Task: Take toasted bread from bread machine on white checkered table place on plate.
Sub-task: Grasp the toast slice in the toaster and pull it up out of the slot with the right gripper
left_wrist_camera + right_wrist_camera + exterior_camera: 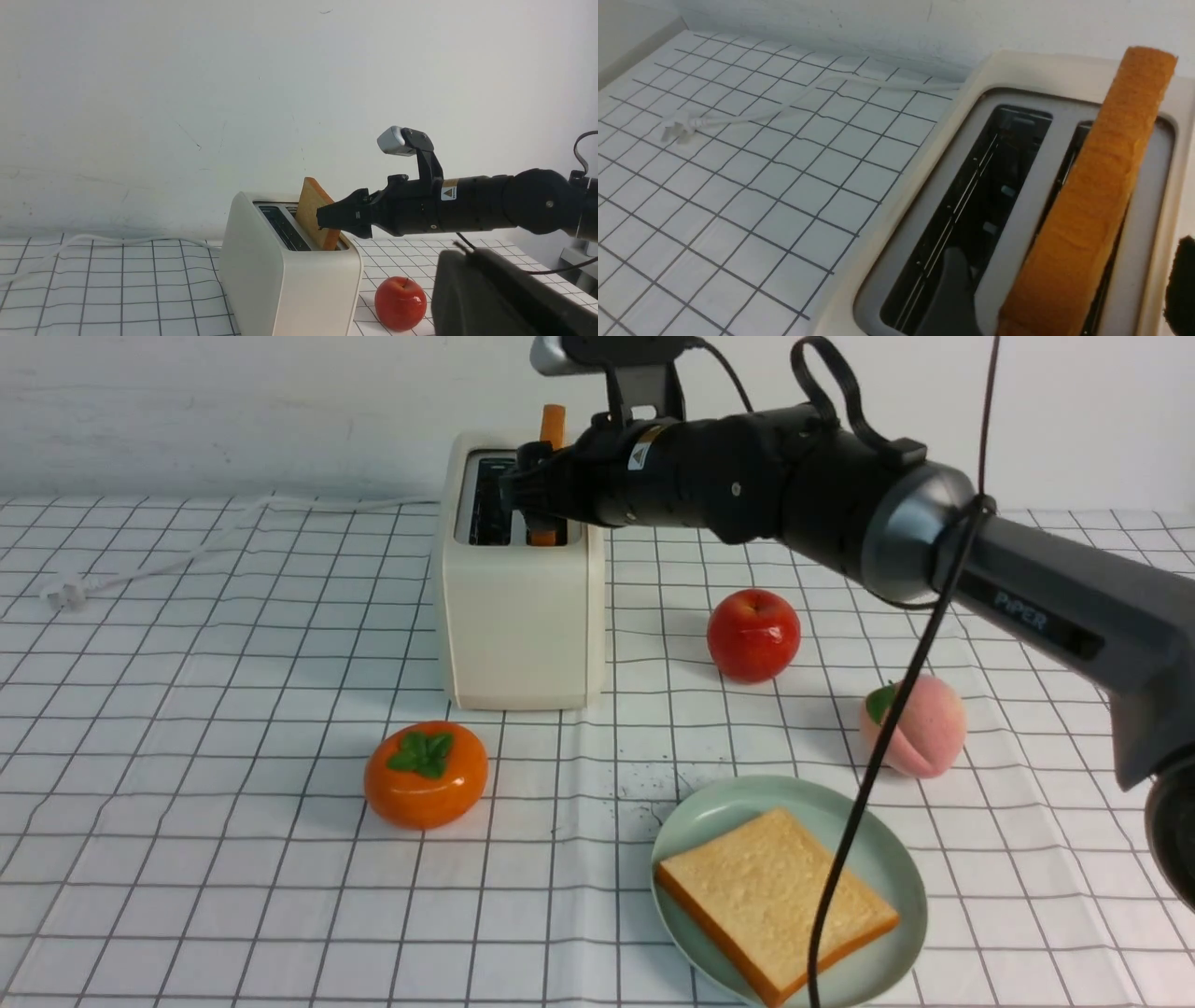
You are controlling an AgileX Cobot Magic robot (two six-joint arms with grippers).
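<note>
table (pixel 187 709): white checkered cloth, slightly creased. A dragged plate or toaster could ruck it.
bread machine (pixel 518 625): stands at the back, left slot empty, right slot filled. It looks light; if the slice binds in its slot, a lift may pull the whole box up or tip it.
plate (pixel 738 795): front right, well apart from the toaster. One slice already covers most of it, so a second may overhang the rim and slide onto the cloth.
toast on the plate (pixel 770 896): lies flat and looks delivered.
toast in the slot (pixel 1092 200): upright, leaning a little, about half above the top. One finger would probably meet it first and push it aside.
right tool (pixel 327 218): jaws spread wide astride this slice, gripping nothing. One finger hovers above the empty slot and may snag its wires if lowered.
left tool: closed, not seen in the front view.
apple (pixel 753 635) and peach (pixel 920 723): between toaster and plate; a low carry could knock them rolling.
</note>
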